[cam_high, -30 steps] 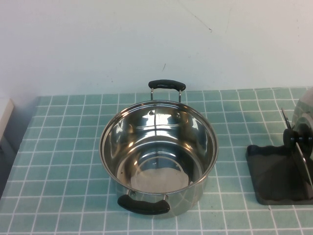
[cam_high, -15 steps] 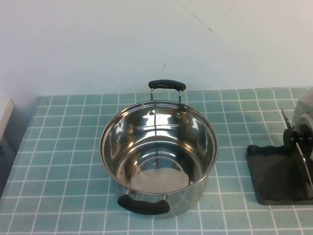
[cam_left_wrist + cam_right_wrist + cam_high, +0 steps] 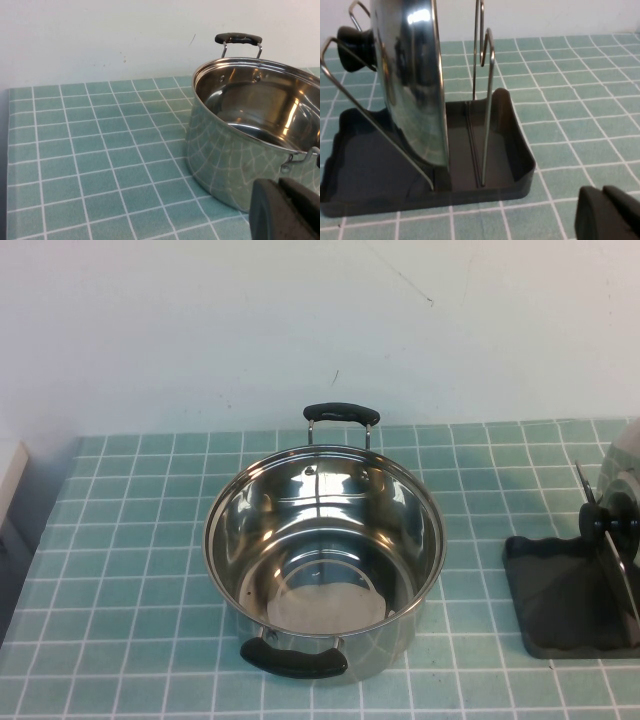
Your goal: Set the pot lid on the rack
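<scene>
The shiny steel pot lid (image 3: pixel 412 75) with its black knob (image 3: pixel 355 45) stands on edge in the dark grey rack (image 3: pixel 420 165), held between the rack's upright wires. In the high view the lid (image 3: pixel 618 540) and rack (image 3: pixel 560 605) sit at the table's right edge. My right gripper (image 3: pixel 602 207) is shut and empty, low over the tiles, apart from the rack. My left gripper (image 3: pixel 280 200) is shut and empty beside the two-handled steel pot (image 3: pixel 250 130). Neither gripper shows in the high view.
The open, empty steel pot (image 3: pixel 325 550) with black handles stands mid-table on the green tiled cloth (image 3: pixel 130 540). A white wall runs behind the table. A pale object (image 3: pixel 8 475) sits at the far left edge.
</scene>
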Action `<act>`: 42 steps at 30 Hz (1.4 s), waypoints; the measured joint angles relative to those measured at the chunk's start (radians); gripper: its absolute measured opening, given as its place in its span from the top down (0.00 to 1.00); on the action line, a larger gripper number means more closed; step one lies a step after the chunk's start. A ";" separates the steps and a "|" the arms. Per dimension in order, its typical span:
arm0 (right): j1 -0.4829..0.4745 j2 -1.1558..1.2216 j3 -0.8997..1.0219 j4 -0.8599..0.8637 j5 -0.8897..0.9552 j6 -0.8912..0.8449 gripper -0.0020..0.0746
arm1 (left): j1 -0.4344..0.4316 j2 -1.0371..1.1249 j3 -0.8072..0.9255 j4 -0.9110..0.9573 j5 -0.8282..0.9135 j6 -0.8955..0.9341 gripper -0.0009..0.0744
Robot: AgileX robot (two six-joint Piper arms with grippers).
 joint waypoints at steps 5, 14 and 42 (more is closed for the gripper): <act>0.005 0.000 0.000 0.002 -0.002 -0.008 0.98 | 0.000 0.000 0.000 0.000 0.000 0.000 0.99; 0.099 0.000 0.000 0.006 -0.002 -0.039 0.98 | 0.000 0.000 0.000 0.000 0.000 0.000 0.99; 0.099 0.000 0.000 0.006 -0.002 0.001 0.98 | 0.000 0.000 0.000 0.000 0.000 0.000 0.99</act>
